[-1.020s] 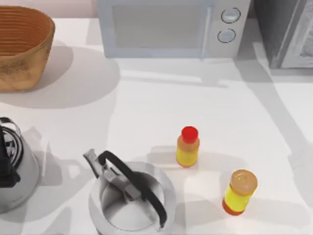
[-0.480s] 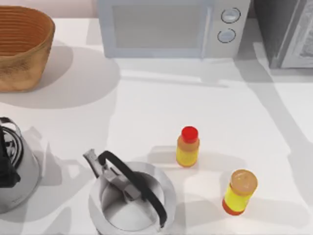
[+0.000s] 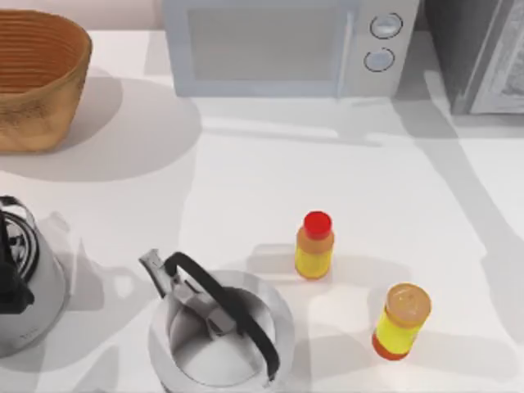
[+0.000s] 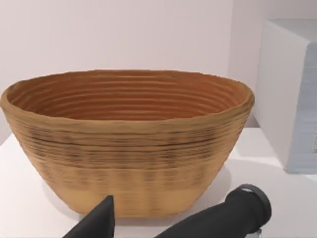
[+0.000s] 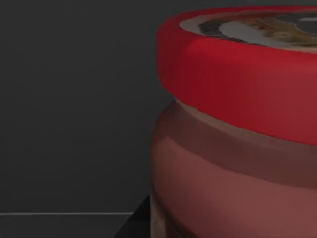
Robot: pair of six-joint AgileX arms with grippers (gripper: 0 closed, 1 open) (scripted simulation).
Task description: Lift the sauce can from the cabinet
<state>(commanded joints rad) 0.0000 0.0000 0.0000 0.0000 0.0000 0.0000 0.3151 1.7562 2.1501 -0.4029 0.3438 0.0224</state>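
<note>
The sauce can (image 5: 237, 124) looms close before my right wrist camera, its red lid above a reddish printed body, set against a dark grey wall that I judge to be the inside of the cabinet (image 3: 471, 53), the boxy grey unit at the table's (image 3: 246, 172) far right corner. A dark wedge beside the can's base may be one of my right fingers; I cannot tell whether that gripper has closed on the can or is released. The closeness suggests I am reaching in level with the can so as to take it by the sides before raising it.

My left arm sits idle near the table's left edge, facing the woven basket (image 4: 129, 148) at the far left corner; whether its gripper is clenched I cannot tell.

Outward on the table: a white microwave (image 3: 286, 45) along the far edge, a red-capped yellow bottle (image 3: 315, 246) and an orange-capped one (image 3: 401, 321) toward the near right, and two steel kettles (image 3: 221, 327) along the near edge.
</note>
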